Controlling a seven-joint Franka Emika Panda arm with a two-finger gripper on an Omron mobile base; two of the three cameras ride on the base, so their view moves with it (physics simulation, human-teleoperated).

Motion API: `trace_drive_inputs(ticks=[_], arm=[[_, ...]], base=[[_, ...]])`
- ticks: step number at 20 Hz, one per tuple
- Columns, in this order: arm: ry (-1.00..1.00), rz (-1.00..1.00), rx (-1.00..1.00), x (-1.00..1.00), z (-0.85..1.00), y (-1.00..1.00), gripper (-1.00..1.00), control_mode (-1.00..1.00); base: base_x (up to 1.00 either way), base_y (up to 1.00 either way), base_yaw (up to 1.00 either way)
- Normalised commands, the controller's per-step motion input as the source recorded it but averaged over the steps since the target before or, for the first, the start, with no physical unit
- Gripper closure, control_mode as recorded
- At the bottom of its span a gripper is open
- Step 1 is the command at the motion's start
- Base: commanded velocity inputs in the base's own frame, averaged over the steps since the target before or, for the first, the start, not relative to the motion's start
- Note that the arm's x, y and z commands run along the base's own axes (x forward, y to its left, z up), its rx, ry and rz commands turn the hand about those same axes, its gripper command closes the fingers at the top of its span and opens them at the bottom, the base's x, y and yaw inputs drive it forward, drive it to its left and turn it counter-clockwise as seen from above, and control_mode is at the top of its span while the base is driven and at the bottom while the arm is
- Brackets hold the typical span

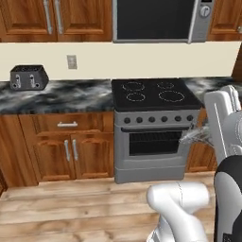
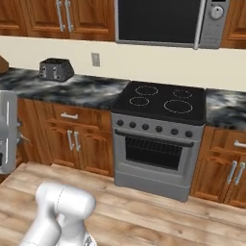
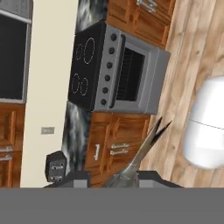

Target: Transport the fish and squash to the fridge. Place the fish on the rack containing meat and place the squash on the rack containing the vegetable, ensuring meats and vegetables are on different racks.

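My gripper (image 3: 116,177) is shut on the fish (image 3: 146,146). The slender grey-silver body rises from between the two dark fingertips, and its forked, pointed tail ends over the plank floor. In the left base view the fish (image 1: 194,135) sticks out to the left of my white hand, level with the oven door. The squash and the fridge are out of view.
Straight ahead stands a grey stove (image 1: 151,94) with a black cooktop and an oven door (image 1: 153,142). A microwave (image 1: 158,19) hangs above it. A dark toaster (image 1: 29,77) sits on the marbled counter (image 1: 71,97) at the left. Wooden cabinets (image 1: 71,146) flank the stove above a plank floor (image 1: 71,208).
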Motion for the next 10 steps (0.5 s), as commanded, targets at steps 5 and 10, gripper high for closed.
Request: trace_drive_inputs(ticks=[5, 10], arm=[[0.0, 0.0, 0.0, 0.0, 0.0, 0.0, 1.0, 1.0], [0.0, 0.0, 0.0, 0.0, 0.0, 0.0, 1.0, 1.0]], base=[[1.0, 0.52, -0.07], [0.56, -0.68, 0.0]])
